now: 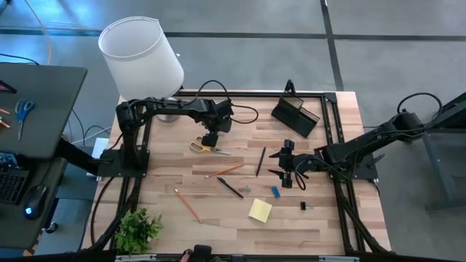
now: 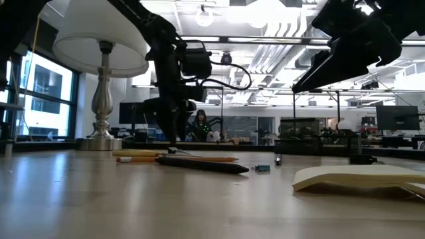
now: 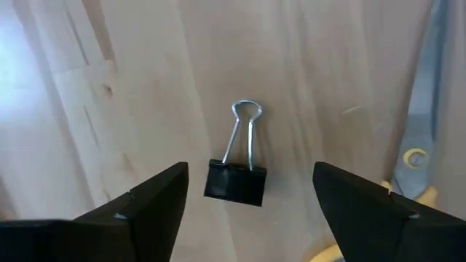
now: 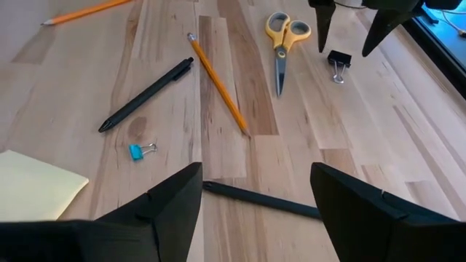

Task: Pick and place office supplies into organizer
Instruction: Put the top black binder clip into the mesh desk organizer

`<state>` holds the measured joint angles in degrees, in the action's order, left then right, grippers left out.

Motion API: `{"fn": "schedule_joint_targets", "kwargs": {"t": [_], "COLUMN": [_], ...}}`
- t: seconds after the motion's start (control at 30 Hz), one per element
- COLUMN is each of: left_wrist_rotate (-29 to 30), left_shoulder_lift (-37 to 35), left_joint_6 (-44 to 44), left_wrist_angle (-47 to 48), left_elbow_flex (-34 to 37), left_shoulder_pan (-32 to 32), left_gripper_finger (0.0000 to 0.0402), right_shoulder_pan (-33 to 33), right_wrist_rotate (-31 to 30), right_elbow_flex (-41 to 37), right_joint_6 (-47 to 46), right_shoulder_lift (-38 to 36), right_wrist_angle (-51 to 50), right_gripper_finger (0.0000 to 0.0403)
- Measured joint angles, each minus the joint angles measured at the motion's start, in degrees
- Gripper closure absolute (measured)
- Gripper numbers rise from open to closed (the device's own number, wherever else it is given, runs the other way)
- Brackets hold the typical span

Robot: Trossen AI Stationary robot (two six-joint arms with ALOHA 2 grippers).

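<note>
A small black binder clip lies flat on the wood with its silver handles pointing away. My left gripper points down over it, open, one finger on either side and neither touching. The yellow-handled scissors lie just beside it. My right gripper hangs open over the table's right half, holding nothing. Near it lie two orange pencils, two black pens, a blue clip, another black clip and the yellow sticky-note pad. The black organizer stands at the far edge.
A white lamp stands at the far left corner and a green plant at the near left. A dark side desk left of the table bears blue-handled scissors. Black frame rails run along the table's sides.
</note>
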<state>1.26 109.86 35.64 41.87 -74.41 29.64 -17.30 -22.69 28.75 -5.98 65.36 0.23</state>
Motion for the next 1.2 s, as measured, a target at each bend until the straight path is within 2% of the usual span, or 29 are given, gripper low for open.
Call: {"fn": "schedule_joint_targets", "kwargs": {"t": [0.1,0.33,0.7,0.83,0.97,1.2], "left_wrist_rotate": [-1.75,-1.75,-1.21,-1.85,-1.88,-1.95], "left_shoulder_lift": [0.0,0.74,4.26,4.28,4.31,4.35], "left_joint_6": [-0.11,-0.82,-1.16,-0.75,-0.73,-0.01], "left_wrist_angle": [0.63,-2.13,0.33,0.17,0.29,0.84], "left_elbow_flex": [0.0,-0.05,-0.07,-0.07,-0.04,-0.01], "left_shoulder_pan": [1.31,2.4,2.26,2.24,2.24,2.18], "left_gripper_finger": [0.0141,0.0175,0.0156,0.0164,0.0187,0.0252], "right_shoulder_pan": [0.0,0.0,-0.23,-0.66,-0.76,-0.76], "right_wrist_rotate": [0.31,0.37,0.87,0.65,0.65,0.67], "right_elbow_flex": [0.0,0.0,0.0,0.0,0.0,0.0], "right_joint_6": [-0.14,-0.84,-1.66,-1.6,-1.6,-1.55], "right_shoulder_lift": [0.0,0.0,0.0,0.0,0.0,0.0], "right_wrist_angle": [0.0,0.02,0.02,0.18,0.24,0.24], "right_gripper_finger": [0.0151,0.0151,0.0151,0.0151,0.0151,0.0151]}}
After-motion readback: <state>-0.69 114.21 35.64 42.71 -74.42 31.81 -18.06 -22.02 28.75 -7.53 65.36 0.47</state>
